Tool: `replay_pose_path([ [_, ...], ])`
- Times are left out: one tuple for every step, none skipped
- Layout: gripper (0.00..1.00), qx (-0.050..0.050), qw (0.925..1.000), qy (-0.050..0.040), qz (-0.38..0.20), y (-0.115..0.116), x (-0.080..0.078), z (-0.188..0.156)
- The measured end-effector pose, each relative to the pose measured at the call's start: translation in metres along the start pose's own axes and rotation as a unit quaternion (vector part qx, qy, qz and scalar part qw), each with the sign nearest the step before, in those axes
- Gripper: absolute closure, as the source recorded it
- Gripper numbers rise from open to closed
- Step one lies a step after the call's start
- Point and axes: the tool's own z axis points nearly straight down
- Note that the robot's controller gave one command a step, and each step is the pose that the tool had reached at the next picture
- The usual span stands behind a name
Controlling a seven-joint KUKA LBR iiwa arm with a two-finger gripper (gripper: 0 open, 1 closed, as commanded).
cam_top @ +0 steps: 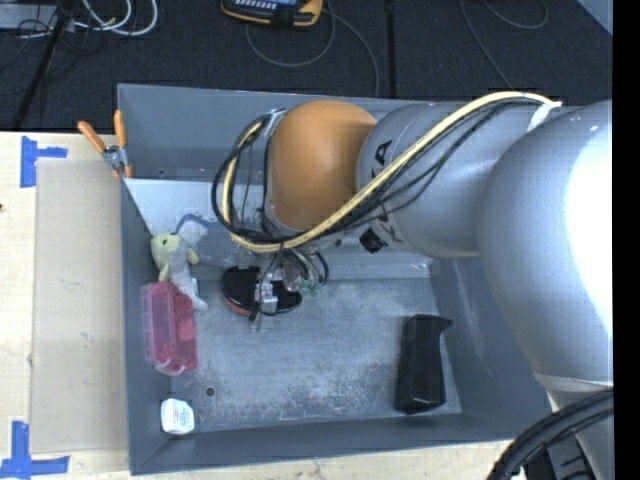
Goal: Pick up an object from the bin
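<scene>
Our hand (262, 303) sits low over a black round disc (238, 290) with a red edge, near the middle of the bin (330, 393). We cannot tell whether it is spread or pressed together. Nothing looks lifted, so we judge the pick not yet done. The bin's grey metal is scuffed pale, and beyond its far rim lie dark carpet (430, 53) and cables (115, 3).

Soft, even light falls from above on the grey bin (300, 398), whose floor is brightest toward its near edge. The arm (480, 188) shades the floor along the far wall. Its silver shell carries a broad pale sheen, and the orange cover (315, 163) a duller one. Near the far left corner, the wall shines pale.
</scene>
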Motion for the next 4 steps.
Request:
replay_pose_path([
  [0.00, -0.001, 0.9975, -0.0001, 0.071, 0.002, 0.009, 0.035],
  [1.00, 0.000, 0.9671, 0.0001, 0.254, -0.028, 0.003, 0.065],
  [1.00, 0.000, 0.9671, 0.0001, 0.254, -0.028, 0.003, 0.065],
  [1.00, -0.001, 0.9592, -0.0024, 0.283, -0.031, -0.002, -0.113],
])
